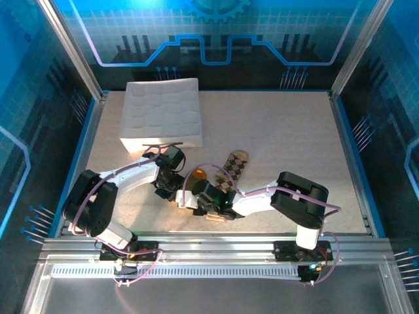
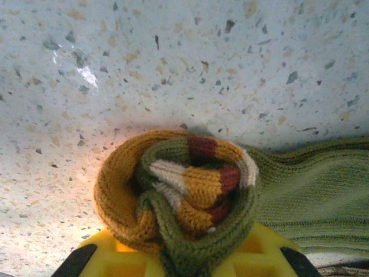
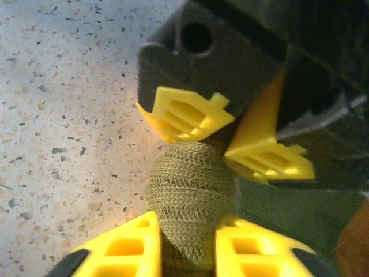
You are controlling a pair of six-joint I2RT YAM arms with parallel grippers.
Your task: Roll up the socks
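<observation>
The olive green sock (image 2: 190, 190) is wound into a tight roll, its orange toe and striped cuff coiled at the end. My left gripper (image 2: 184, 251) is shut on this roll, yellow fingers (image 2: 112, 257) on both sides. From the other side my right gripper (image 3: 187, 245) is closing on the same olive roll (image 3: 190, 190), facing the left gripper's fingers (image 3: 184, 115). In the top view both grippers, left (image 1: 171, 188) and right (image 1: 204, 198), meet at the table's near middle. The brown-beige argyle sock (image 1: 236, 167) lies flat just behind them.
A white quilted tray (image 1: 163, 114) stands at the back left of the speckled table (image 1: 281, 131). Metal frame posts and blue walls border the table; a rail runs along the near edge.
</observation>
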